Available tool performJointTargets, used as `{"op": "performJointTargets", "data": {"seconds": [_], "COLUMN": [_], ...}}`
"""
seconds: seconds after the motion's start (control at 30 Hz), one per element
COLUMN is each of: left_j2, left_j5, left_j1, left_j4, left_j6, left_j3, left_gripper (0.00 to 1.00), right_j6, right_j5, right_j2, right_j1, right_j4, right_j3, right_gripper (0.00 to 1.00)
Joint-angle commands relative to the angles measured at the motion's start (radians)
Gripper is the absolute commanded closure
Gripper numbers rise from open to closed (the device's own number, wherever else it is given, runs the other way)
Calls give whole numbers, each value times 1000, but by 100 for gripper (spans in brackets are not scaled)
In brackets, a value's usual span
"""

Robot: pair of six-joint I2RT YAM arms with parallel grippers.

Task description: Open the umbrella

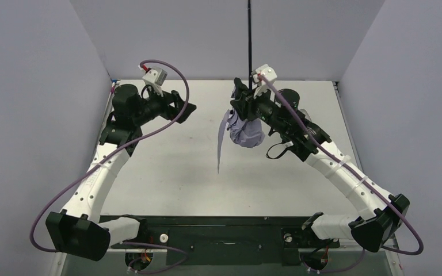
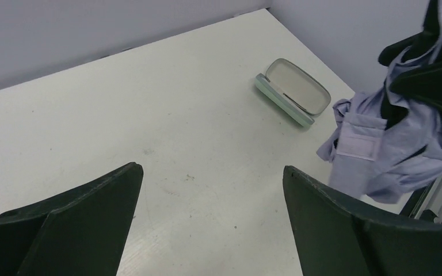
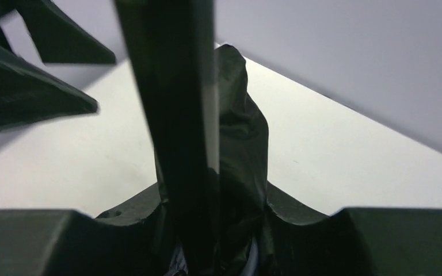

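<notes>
The umbrella (image 1: 246,133) hangs folded above the middle of the table, a bundle of pale lavender fabric with a strap (image 1: 221,144) dangling to its left. Its thin black shaft (image 1: 249,40) runs straight up the back wall in the top view. My right gripper (image 1: 244,106) is shut on the umbrella. In the right wrist view its jaws clamp the black shaft (image 3: 178,144) and black underside fabric (image 3: 242,132). My left gripper (image 1: 187,109) stands open and empty to the left of the umbrella, apart from it. Bare table shows between its fingers (image 2: 92,213), with the lavender fabric (image 2: 380,149) at right.
A pale green glasses case (image 2: 293,92) lies open on the white table (image 2: 149,103) beyond the left gripper, near the right wall. Grey walls close in the table on three sides. The left gripper's fingers (image 3: 34,98) show at the upper left of the right wrist view.
</notes>
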Motion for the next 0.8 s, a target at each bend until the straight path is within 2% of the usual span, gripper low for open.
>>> {"op": "performJointTargets", "data": {"seconds": [0.0,0.13,0.17,0.27,0.4,0.47,0.57,0.63,0.77], "left_j2": [-37,-25,-25,-19,-51,-70,-80,-80,-106], "left_j5": [116,271,301,339,348,251,74,-24,-146], "left_j1": [0,-17,-25,-68,-120,-177,-288,-350,-455], "left_j4": [66,54,35,-143,-273,-328,-425,-477,-495], "left_j6": [89,161,218,358,555,706,1051,1222,1455], "left_j3": [39,122,138,234,264,261,261,256,206], "left_gripper": [9,8,8,5,3,3,3,3,3], "right_j6": [-405,-455,-462,-432,-351,-321,-303,-294,-254], "right_j5": [160,-38,-134,-318,-534,-641,-733,-777,-817], "right_j2": [-25,-11,-8,-9,19,28,46,62,86], "right_j1": [30,-4,-12,-61,-105,-108,-102,-100,-94], "right_j4": [-123,-289,-317,-391,-442,-446,-471,-487,-493], "right_j3": [21,56,70,73,61,44,13,-5,-30], "right_gripper": [100,100,100,100,100,100,100,100,100]}}
